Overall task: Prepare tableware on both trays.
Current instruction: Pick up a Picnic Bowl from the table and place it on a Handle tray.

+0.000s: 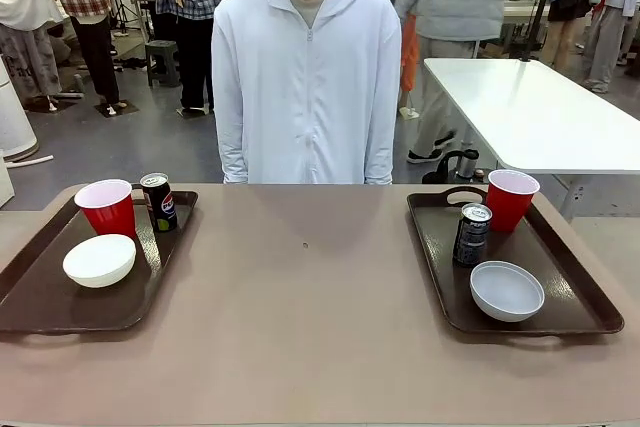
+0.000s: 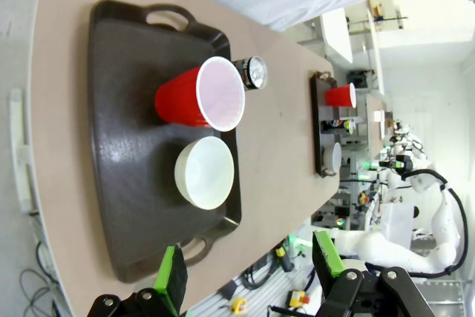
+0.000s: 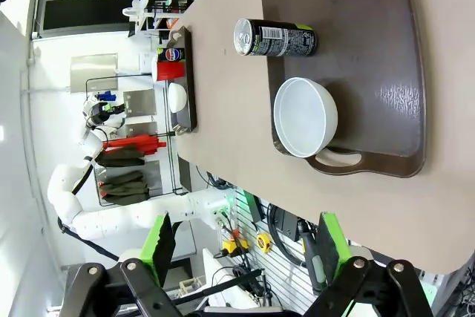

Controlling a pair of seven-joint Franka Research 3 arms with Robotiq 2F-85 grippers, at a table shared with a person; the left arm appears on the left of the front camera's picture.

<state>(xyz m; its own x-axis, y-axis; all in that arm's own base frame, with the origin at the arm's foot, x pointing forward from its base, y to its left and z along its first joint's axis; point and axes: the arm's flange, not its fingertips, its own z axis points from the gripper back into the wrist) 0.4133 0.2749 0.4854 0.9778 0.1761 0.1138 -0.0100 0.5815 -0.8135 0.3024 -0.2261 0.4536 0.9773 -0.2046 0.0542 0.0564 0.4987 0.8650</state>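
Observation:
Two dark brown trays lie on the tan table. The left tray (image 1: 40, 297) holds a red cup (image 1: 107, 207), a dark can (image 1: 158, 202) and a white bowl (image 1: 99, 260). On the right tray (image 1: 575, 297) stand another red cup (image 1: 511, 199), a can (image 1: 472, 234) and a bowl (image 1: 507, 290). My left gripper (image 2: 249, 269) hangs open high off the near edge of its tray (image 2: 126, 183), with the bowl (image 2: 205, 172) and cup (image 2: 197, 98) ahead. My right gripper (image 3: 246, 246) is open too, high off the near edge of its tray (image 3: 371, 72), with the bowl (image 3: 305, 116) and can (image 3: 274, 37) ahead.
A person in a white hoodie (image 1: 306, 77) stands at the far side of the table, hands down. The bare tabletop (image 1: 310, 287) stretches between the trays. A white table (image 1: 540, 107) stands behind at the right, with other people farther back.

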